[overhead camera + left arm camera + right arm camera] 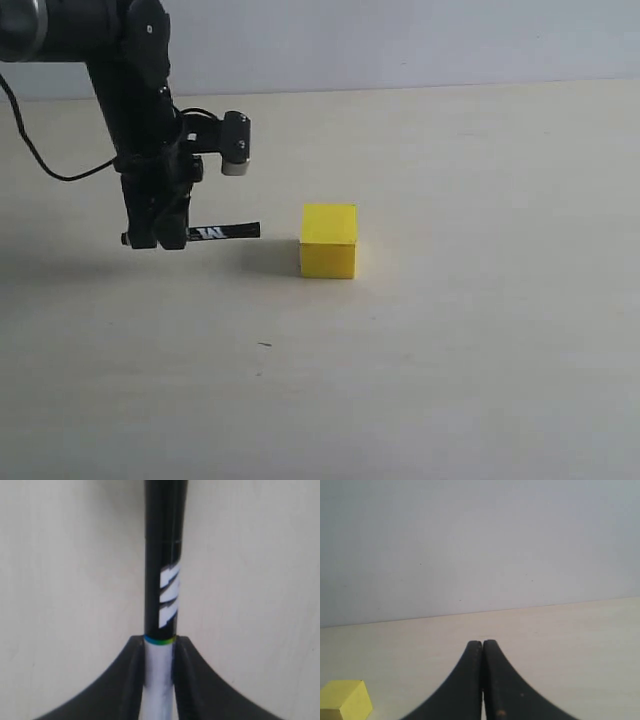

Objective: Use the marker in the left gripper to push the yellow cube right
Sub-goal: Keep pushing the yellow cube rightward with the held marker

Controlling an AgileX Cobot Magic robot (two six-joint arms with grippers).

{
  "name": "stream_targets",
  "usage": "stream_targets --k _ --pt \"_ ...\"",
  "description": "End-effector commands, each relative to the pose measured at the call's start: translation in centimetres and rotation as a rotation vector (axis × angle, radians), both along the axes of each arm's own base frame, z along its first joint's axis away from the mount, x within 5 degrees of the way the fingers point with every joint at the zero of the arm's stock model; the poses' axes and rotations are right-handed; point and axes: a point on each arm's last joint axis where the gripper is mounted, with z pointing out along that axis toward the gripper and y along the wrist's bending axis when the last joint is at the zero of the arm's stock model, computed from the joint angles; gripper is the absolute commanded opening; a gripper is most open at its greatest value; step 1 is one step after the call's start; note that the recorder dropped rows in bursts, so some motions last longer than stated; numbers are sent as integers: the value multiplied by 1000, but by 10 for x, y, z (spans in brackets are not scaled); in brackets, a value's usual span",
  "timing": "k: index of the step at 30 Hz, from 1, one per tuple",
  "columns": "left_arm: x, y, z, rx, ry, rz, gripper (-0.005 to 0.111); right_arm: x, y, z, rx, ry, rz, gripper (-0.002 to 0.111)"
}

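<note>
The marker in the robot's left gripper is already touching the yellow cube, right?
No. The marker is held in the left gripper, but it isn't touching the yellow cube. The exterior view shows a clear gap between the marker's tip and the cube's left side.

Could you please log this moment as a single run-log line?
left gripper: shut on marker | marker tip: short of yellow cube, no contact | right gripper: shut, empty

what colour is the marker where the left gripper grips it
The marker is white there, black beyond a thin coloured ring; best seen in the left wrist view.
</note>
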Motion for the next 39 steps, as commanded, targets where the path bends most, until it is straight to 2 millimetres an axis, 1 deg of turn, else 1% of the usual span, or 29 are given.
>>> stream_targets --k 1,7,12,15,20,23,28,35,37,39 --pt "-1 1 7 6 -3 22 0 0 0 0 -10 -8 -6 0" --pt "2 1 7 8 -30 13 0 0 0 0 -10 -8 -6 0" --pt "9 -2 5 -27 -104 7 0 0 0 0 -10 -8 -6 0" --pt "11 -3 -2 -23 -101 -42 0 0 0 0 -10 -8 -6 0" --pt "12 -4 -17 -12 -72 -51 0 0 0 0 -10 -8 -6 0" --pt "11 -5 -22 -6 -53 -76 0 0 0 0 -10 -8 -6 0" --pt "6 -8 -23 8 -21 -118 0 0 0 0 -10 -8 -6 0" --pt "7 -9 -24 -4 -29 -148 0 0 0 0 -10 -8 -6 0" --pt "6 -12 -24 -26 -31 -144 0 0 0 0 -10 -8 -6 0" --pt "4 -21 -24 -61 -48 -149 0 0 0 0 -10 -8 -6 0"
